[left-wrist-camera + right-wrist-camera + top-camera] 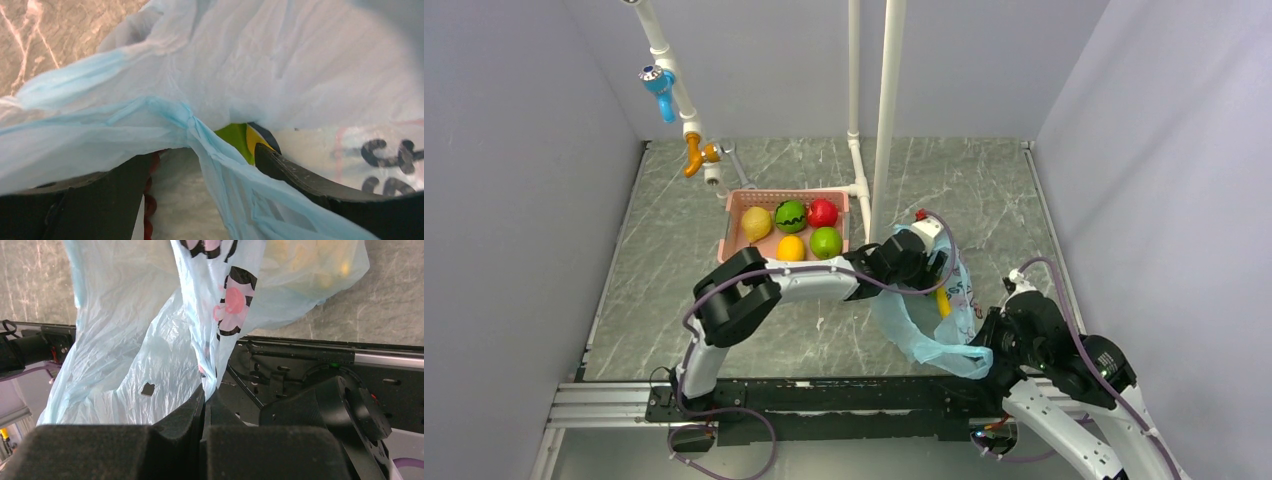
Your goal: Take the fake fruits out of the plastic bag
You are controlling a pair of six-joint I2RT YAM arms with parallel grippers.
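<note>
A: Right gripper [204,405], closest in: fingers pressed together on a fold of the plastic bag [125,365], which stretches away ahead of them.
B: Left gripper [202,157]?
A: Spread wide at the bag's mouth, gripping nothing; blue film crosses the gap. Beyond its fingertips something green-yellow, mostly hidden, possibly the bananas [942,303].

A knotted fold of the plastic bag [190,122] drapes across the left jaws' gap — bananas [255,141] behind it.

Lab robot cell: blank partition walls [519,240], marble-look table [664,265], mounting rail [604,405].
</note>
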